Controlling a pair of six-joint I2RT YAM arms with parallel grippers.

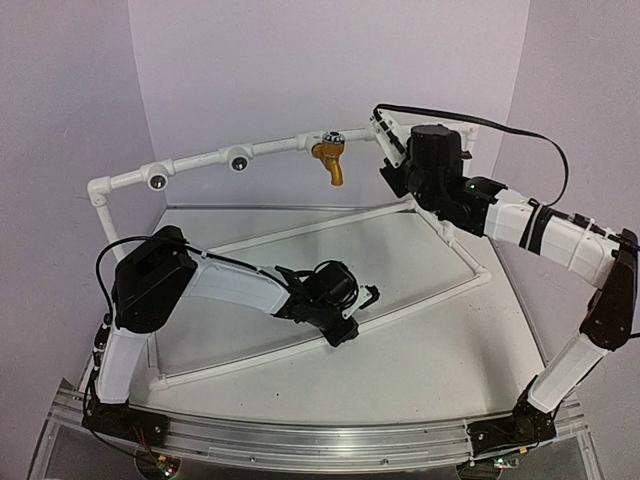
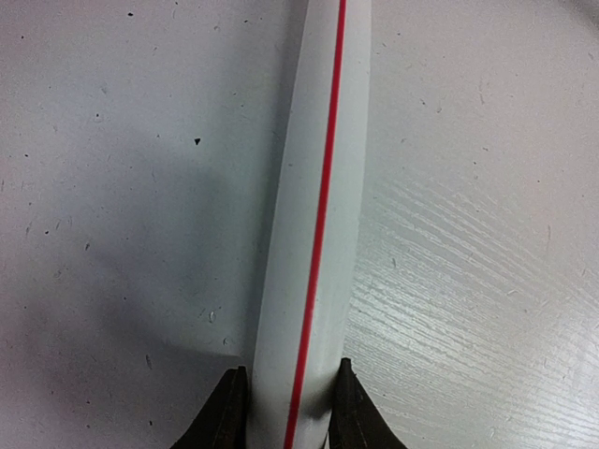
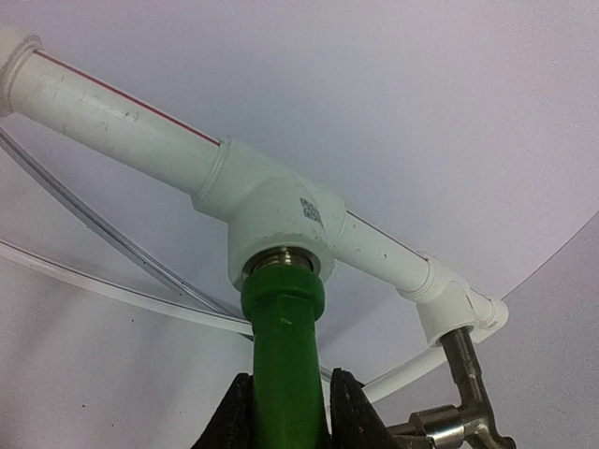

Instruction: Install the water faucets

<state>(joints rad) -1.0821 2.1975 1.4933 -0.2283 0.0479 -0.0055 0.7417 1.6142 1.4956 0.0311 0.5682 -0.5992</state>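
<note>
My right gripper [image 3: 285, 379] is shut on the green faucet [image 3: 285, 337]. The faucet's threaded end sits in a tee socket [image 3: 276, 224] of the white pipe frame's raised bar. In the top view this gripper [image 1: 390, 145] hides the green faucet. The mustard-yellow faucet [image 1: 330, 160] hangs from the socket beside it and is out of sight in the right wrist view. My left gripper [image 2: 290, 374] is shut on a red-striped white pipe [image 2: 318, 187] of the frame's low front rail [image 1: 343, 335]. A dark metal faucet sits in another socket of the raised bar.
Two silver-centred sockets [image 1: 158, 181] [image 1: 238, 162] on the raised bar hold nothing. The frame's low pipes [image 1: 300, 232] cross the white table [image 1: 430, 350] diagonally. White walls close in at the back and sides. An aluminium rail [image 1: 300, 445] runs along the near edge.
</note>
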